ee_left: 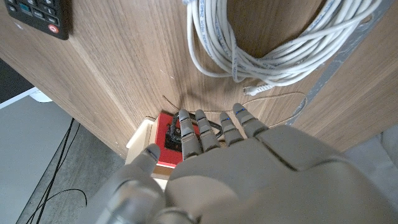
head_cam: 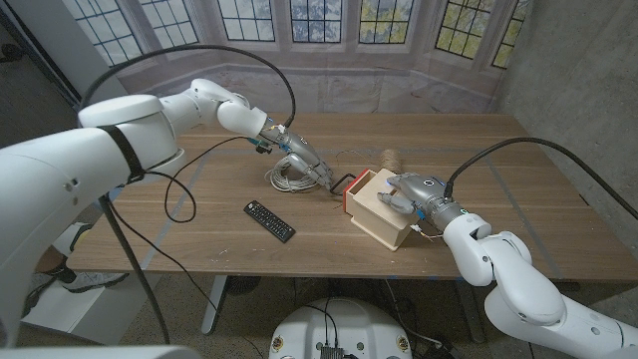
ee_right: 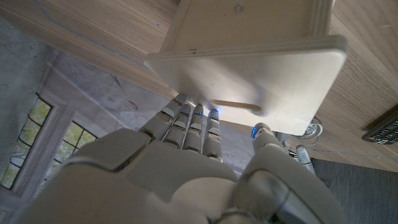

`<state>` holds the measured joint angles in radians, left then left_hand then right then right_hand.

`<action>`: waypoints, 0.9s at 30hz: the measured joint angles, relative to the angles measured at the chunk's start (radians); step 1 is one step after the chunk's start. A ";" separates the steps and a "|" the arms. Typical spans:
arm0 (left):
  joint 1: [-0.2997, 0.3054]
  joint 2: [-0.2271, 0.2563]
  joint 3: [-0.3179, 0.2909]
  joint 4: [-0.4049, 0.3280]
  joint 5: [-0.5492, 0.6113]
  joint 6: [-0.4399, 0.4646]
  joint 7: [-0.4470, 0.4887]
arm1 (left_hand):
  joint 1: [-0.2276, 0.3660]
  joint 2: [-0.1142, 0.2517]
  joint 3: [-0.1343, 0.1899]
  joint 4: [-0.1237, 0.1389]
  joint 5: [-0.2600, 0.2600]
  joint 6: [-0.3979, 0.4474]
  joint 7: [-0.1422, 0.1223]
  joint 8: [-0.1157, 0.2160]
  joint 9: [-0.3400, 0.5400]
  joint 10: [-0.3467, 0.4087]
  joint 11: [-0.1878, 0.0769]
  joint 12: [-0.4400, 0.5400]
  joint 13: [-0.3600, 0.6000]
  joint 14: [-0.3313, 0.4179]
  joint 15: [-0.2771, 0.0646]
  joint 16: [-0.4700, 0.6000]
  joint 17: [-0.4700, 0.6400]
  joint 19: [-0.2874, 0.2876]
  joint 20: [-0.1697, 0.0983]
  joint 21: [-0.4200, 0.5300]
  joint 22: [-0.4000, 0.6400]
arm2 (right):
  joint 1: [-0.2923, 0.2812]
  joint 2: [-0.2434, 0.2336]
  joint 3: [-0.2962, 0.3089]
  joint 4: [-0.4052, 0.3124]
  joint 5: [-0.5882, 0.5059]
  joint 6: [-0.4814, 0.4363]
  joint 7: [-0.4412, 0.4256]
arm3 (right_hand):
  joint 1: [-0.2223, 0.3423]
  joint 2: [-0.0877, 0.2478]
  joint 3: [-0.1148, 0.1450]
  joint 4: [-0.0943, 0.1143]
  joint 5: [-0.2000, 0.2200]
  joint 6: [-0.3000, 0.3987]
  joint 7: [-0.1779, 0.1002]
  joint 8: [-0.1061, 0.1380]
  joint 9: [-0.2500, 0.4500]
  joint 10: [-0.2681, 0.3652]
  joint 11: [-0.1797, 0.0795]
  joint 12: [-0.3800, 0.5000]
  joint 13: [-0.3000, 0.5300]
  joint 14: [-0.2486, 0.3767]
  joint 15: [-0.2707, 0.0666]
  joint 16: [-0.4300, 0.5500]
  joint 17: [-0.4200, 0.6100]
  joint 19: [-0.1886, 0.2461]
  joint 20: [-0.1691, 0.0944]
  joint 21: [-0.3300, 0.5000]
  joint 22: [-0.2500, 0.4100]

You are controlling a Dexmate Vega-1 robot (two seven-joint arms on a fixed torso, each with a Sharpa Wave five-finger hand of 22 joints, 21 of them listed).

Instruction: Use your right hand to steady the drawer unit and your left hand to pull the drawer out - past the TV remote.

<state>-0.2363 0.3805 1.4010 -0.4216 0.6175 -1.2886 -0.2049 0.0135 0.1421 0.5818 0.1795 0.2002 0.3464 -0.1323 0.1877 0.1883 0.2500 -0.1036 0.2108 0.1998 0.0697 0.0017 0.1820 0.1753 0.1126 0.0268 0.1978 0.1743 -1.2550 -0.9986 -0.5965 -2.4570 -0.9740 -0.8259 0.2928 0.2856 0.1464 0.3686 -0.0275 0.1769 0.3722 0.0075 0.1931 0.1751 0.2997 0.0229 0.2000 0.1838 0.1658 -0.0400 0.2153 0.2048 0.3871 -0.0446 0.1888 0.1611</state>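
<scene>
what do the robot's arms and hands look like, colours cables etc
Both arms are glossy white with rounded segments; the left arm has a black band and a black cable looping above it. The left robot hand and right robot hand are grey metallic. Another black cable arcs toward the right arm.

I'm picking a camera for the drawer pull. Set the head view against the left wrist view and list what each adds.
Head view alone: the right hand resting on top of the drawer unit, and a twine spool behind it. Left wrist view alone: a close look at the left hand's fingers at the red drawer front's dark handle. Both: the left hand, the TV remote, the coiled white cable.
</scene>
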 measured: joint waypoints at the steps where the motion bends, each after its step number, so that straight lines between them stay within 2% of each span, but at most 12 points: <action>1: 0.000 0.000 0.000 0.000 0.000 0.000 -0.002 | 0.000 0.000 0.000 0.000 0.000 0.000 0.000 0.000 0.000 0.000 0.000 0.000 0.000 0.000 0.000 0.000 0.000 0.000 0.000 0.000 0.000 | 0.000 0.001 0.000 0.001 0.000 0.000 0.000 | 0.000 0.000 0.000 0.000 0.000 0.002 0.001 0.000 0.000 0.000 0.000 0.000 0.000 0.004 0.004 0.000 0.000 0.000 0.000 0.000 0.000; 17: -0.030 0.010 0.029 0.018 0.022 0.002 -0.003 | 0.000 0.000 0.000 0.000 0.000 0.000 0.000 0.000 0.000 0.000 0.000 0.000 0.000 0.000 0.000 0.000 0.000 0.004 -0.004 0.000 0.000 | 0.000 0.014 0.004 0.005 -0.017 0.010 0.010 | -0.004 0.004 0.003 0.003 0.000 0.005 0.002 0.000 0.001 0.005 0.005 0.000 0.000 0.004 0.004 0.000 -0.002 0.000 0.000 0.000 0.000; 27: -0.051 0.008 0.055 0.026 0.048 0.018 0.043 | 0.000 0.000 0.000 0.000 0.000 0.000 0.000 0.000 0.000 0.000 0.000 0.000 0.000 0.000 0.000 0.000 0.000 0.004 -0.004 0.000 0.000 | 0.001 0.027 0.008 0.009 -0.023 0.016 0.018 | -0.004 0.004 0.007 -0.001 0.000 0.005 0.002 -0.001 0.001 0.005 0.005 0.000 0.000 0.004 0.004 0.000 -0.005 0.004 0.004 0.000 -0.001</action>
<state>-0.2871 0.3884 1.4558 -0.3956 0.6651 -1.2703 -0.1615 0.0135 0.1421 0.5818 0.1795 0.2002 0.3464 -0.1323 0.1877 0.1883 0.2500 -0.1036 0.2108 0.1997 0.0697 0.0018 0.1820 0.1753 0.1162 0.0232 0.1977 0.1743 -1.2540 -0.9719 -0.5887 -2.4484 -0.9971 -0.8100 0.3111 0.2818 0.1504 0.3755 -0.0288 0.1769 0.3769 0.0090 0.1921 0.1757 0.3048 0.0281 0.1996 0.1834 0.1703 -0.0355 0.2153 0.1998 0.3908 -0.0409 0.1885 0.1601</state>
